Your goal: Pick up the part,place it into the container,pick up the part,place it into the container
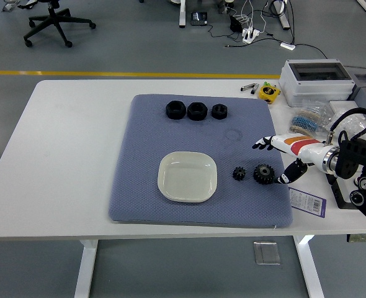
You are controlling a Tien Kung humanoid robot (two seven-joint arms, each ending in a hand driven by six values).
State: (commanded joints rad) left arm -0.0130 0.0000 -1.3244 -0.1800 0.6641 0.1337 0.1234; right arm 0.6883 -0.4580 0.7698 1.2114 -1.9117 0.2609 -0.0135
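Two black gears lie on the blue mat point(139, 186), right of a white square dish point(187, 176): a small gear point(238, 173) and a larger gear point(263, 173) with a metal hub. My right hand point(272, 162) reaches in from the right and hovers just right of and above the larger gear. It is open, with the fingers point(261, 144) spread toward the mat's middle and the thumb tip low beside the gear. I cannot tell whether it touches the gear. The dish holds nothing.
Three black nuts point(196, 110) sit in a row at the mat's far edge. At the right of the table are a grey box point(311, 77), a yellow object point(269, 92), plastic bags point(350, 124) and a printed card point(307, 202).
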